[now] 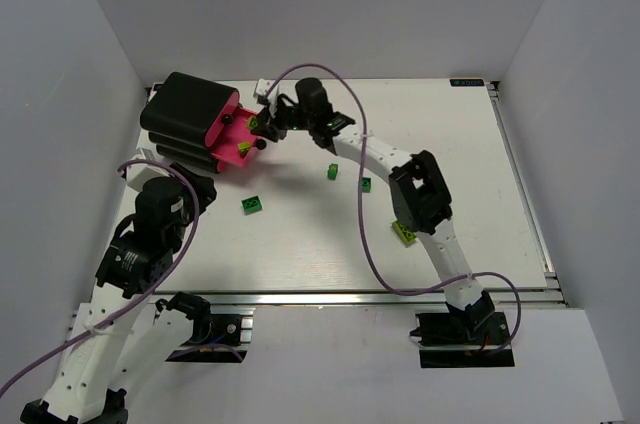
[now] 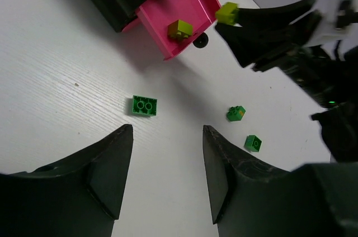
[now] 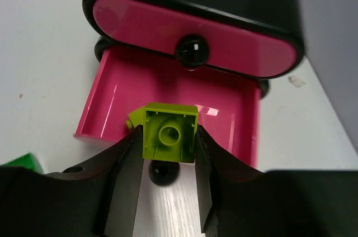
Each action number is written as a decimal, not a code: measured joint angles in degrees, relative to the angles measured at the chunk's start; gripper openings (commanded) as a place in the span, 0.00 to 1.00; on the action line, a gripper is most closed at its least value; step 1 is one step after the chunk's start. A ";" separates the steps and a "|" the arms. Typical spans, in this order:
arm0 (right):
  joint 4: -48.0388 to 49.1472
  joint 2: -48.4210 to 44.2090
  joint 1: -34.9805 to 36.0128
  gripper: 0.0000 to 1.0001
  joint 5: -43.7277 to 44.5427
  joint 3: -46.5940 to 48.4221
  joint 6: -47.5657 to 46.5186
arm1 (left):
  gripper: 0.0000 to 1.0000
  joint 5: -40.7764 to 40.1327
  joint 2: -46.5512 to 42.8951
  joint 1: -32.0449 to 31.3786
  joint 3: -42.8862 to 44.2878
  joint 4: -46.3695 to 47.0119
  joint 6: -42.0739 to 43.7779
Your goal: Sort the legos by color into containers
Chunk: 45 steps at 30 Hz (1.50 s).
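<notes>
The right gripper [image 3: 168, 156] pinches a yellow-green lego [image 3: 169, 134] over the front of the open pink drawer [image 3: 229, 108], near the far left corner of the table [image 1: 450, 144]. A second lego [image 2: 180, 29], maybe the same color, lies inside. The left gripper [image 2: 168, 170] is spread wide near a green lego [image 2: 144, 105].

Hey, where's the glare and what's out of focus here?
Right wrist: white glare streaks on the open pink drawer's floor, a highlight on the black knob above; the held yellow-green lego is sharp. Left wrist: the right arm looks soft, the green lego sharp. Top external: even light, faint shadows.
</notes>
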 measured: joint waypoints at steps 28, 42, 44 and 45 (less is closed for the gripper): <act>11.54 3.98 3.96 0.12 13.66 -1.77 6.05 | 0.26 7.10 0.48 0.00 0.63 1.88 3.28; -19.12 -39.50 -22.40 0.80 2.38 -37.16 5.64 | 0.57 38.62 28.72 -1.18 -2.67 26.32 13.40; -26.53 -41.35 -25.05 0.85 4.28 -39.76 3.30 | 0.61 41.62 32.33 -1.20 -2.12 28.17 14.05; -30.18 -41.92 -25.88 0.86 5.27 -40.85 1.92 | 0.61 43.10 33.88 -1.31 -1.60 28.94 14.36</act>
